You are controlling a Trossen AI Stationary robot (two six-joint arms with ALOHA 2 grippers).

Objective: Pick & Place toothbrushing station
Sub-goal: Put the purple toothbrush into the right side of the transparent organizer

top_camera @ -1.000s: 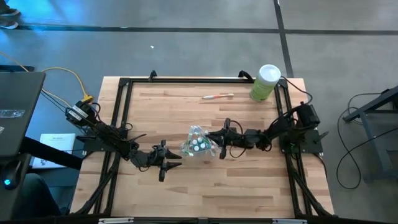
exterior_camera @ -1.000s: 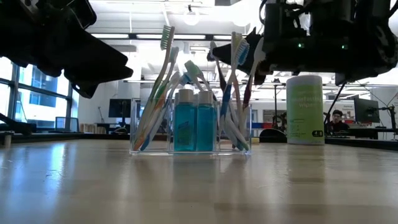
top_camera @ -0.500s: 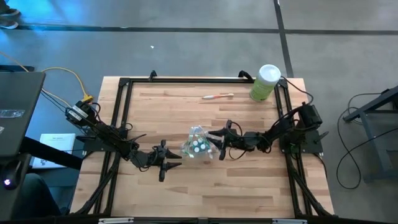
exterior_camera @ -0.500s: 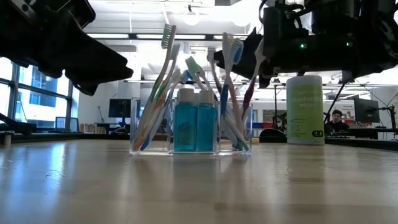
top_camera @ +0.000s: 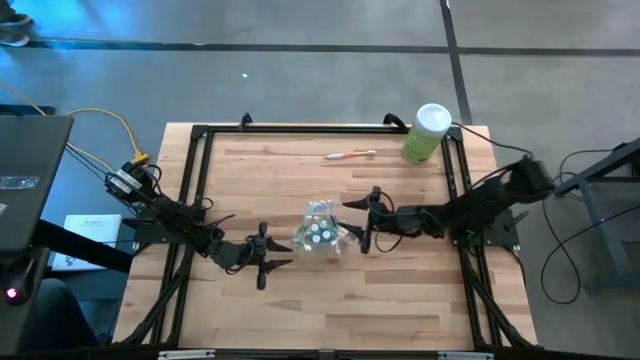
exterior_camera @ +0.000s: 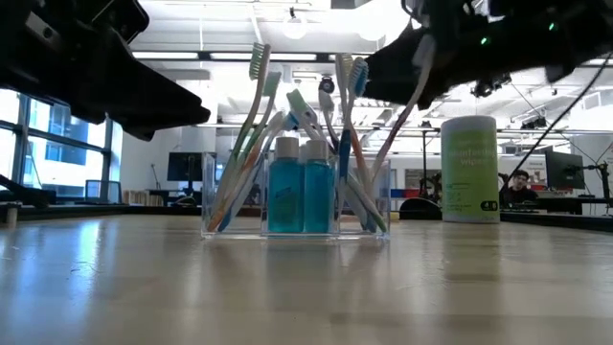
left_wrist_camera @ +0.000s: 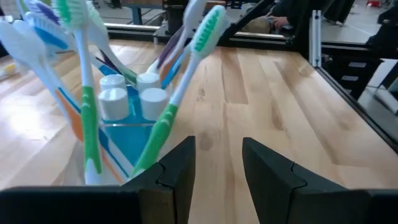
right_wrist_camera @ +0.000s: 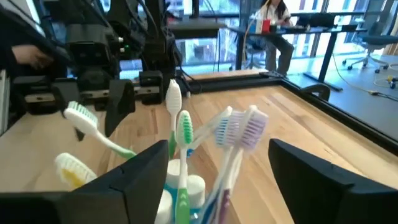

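The toothbrushing station [top_camera: 318, 235] is a clear cup [exterior_camera: 292, 206] standing upright on its base at mid-table. It holds blue white-capped tubes [exterior_camera: 299, 196] and several pastel toothbrushes that fan out above its rim. My right gripper [top_camera: 362, 226] is open just right of the cup. In the right wrist view its fingers [right_wrist_camera: 137, 180] stand wide on either side of the brush heads [right_wrist_camera: 239, 127] without touching them. My left gripper [top_camera: 268, 256] hangs open at the cup's near left side, with a green brush [left_wrist_camera: 186, 74] close in front of it.
A loose toothbrush [top_camera: 350, 155] lies flat near the table's far edge. A tall pale-green canister with a white lid [top_camera: 427, 132] stands at the far right corner. Black frame rails [top_camera: 200, 135] run around the tabletop. Bare wood lies in front of the cup.
My right gripper has opened and let go of a white toothbrush at the cup's right side. It has then drawn back a little toward the table's right edge. The released brush now leans in the cup, tilted to the right.
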